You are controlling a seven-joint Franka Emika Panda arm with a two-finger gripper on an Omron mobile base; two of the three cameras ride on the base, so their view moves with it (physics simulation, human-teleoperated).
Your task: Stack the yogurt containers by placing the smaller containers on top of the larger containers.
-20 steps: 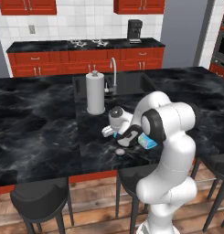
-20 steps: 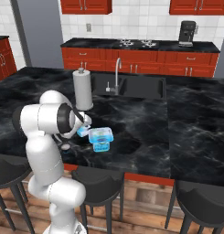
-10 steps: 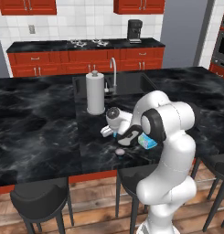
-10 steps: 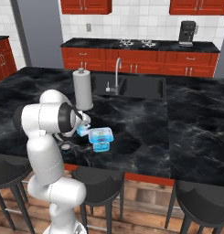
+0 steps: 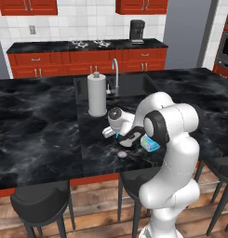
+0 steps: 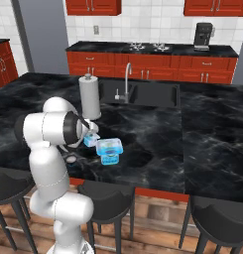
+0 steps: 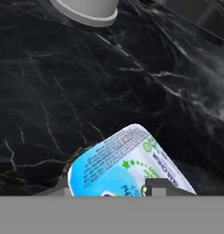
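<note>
Over the last second the jaws have drawn in from wide open around the small yogurt cup (image 7: 127, 164), while the arm and the tubs have hardly moved — by my reading the grasp that starts the stacking is under way, with the lift not yet begun. In the hand view the cup lies right at the gripper (image 7: 131, 189), with a dark fingertip (image 7: 161, 186) against its printed lid; whether the squeeze is firm I cannot tell. The cup sits on the black marble island counter (image 6: 192, 149), low under the wrist, just beside the larger yogurt tub (image 6: 109, 150) standing upright towards the counter's front edge. The paper-towel roll (image 5: 97, 94) stands behind, and a small grey disc (image 5: 122, 154) lies near the counter's front edge.
</note>
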